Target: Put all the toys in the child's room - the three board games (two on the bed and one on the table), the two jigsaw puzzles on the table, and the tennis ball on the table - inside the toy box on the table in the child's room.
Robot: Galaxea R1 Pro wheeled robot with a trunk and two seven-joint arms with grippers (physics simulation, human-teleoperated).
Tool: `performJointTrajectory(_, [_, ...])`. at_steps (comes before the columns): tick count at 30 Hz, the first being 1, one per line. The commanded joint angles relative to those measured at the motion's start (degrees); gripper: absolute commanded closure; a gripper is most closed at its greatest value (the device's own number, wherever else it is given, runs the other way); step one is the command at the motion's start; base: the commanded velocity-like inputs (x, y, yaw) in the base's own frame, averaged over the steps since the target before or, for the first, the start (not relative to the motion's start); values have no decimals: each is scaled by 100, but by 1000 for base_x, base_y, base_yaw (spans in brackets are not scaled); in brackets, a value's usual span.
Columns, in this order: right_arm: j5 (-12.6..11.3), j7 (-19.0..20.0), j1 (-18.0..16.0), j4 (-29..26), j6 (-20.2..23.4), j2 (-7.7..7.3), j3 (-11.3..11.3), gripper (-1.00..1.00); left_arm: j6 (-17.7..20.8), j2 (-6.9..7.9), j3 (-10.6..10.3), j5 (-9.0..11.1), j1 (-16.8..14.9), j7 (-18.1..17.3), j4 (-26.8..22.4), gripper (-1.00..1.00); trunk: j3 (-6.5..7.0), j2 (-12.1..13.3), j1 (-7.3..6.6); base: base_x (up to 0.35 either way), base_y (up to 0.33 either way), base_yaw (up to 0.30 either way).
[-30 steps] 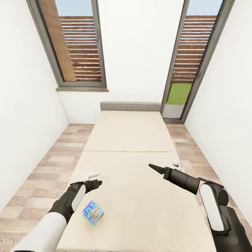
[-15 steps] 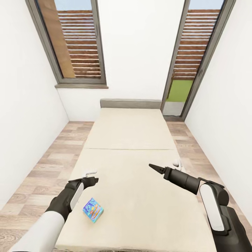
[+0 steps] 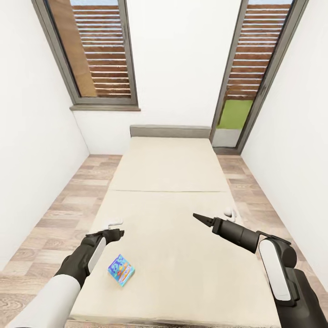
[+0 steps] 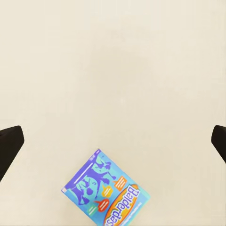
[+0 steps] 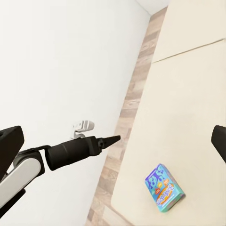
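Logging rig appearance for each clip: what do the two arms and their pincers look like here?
Both arms pair glossy white shell segments with dark grey-black links and joints. The left arm has a white upper section and a white panel along a dark forearm. The right arm carries a white rounded panel, then a dark cylindrical forearm tapering to a slim black pointed right pincer. The left pincer is black too. No cables or markings visible.

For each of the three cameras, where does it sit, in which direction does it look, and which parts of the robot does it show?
Head view: on the robot's head, looking forward and down the bed toward the windows; both arms, left gripper, right gripper.
Left wrist view: on the left arm, looking down at the board game on the mattress; two dark fingers at the edges.
Right wrist view: on the right arm, looking across the bed; the left arm shows.
Shared: all three show the board game.
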Motion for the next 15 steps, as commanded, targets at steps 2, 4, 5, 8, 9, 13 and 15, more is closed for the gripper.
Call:
performJointTrajectory(2, [15,29,-6,1,31,0,-16,-100,25,5,-13,62,-3,41,-10,-100,-29,-11,3,0,0,0])
performJointTrajectory(4, [15,29,-6,1,31,0,-25,-100,23,6,-14,64,-3,25,-12,-100,-48,-11,3,0,0,0])
performJointTrajectory(5, [15,29,-6,-1,31,0,-27,-100,22,4,-18,66,-3,13,-26,-100,-58,-11,3,0,0,0])
performJointTrajectory(8, [13,29,-6,0,30,0,-28,-100,22,-1,-24,67,-3,5,-39,-100,-86,-11,3,0,0,0])
performJointTrajectory(9, [12,29,-6,1,30,0,-29,-100,22,-3,-25,67,-3,4,-40,-100,-96,-11,3,0,0,0])
performJointTrajectory(13, [13,29,-6,-1,30,0,-24,-100,21,2,-24,67,-3,-3,-44,-100,-133,-11,3,0,0,0])
performJointTrajectory(15, [14,29,-6,0,30,1,-16,-100,21,5,-24,67,-3,-5,-44,-100,-152,-11,3,0,0,0])
